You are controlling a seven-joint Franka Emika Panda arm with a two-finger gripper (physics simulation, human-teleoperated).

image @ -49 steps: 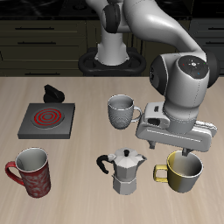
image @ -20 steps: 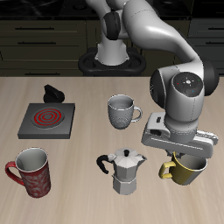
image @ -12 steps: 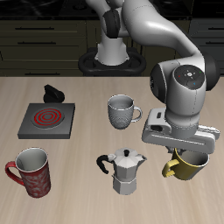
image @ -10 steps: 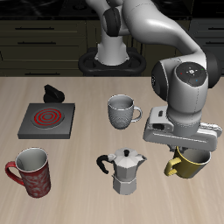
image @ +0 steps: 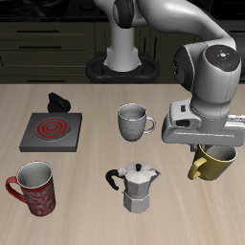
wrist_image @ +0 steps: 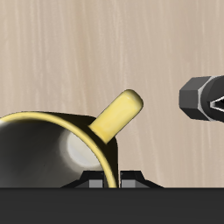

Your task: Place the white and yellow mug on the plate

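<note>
Yellow mug (image: 212, 163) now hangs clear of the table, tilted, its rim pinched in the claw (image: 211, 146) just above it, so carrying to the plate comes next.

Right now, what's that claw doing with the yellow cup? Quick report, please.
Gripper shut on the white and yellow mug, lifted off the table. Plate not in view. Moka pot stands close beside.

One camera stands high before the pale wooden desk (image: 86, 201), facing the robot's base. The other rides the gripper (wrist_image: 107, 178), looking straight down, very close. Both catch the glossy olive-yellow mug (image: 212, 163).
</note>
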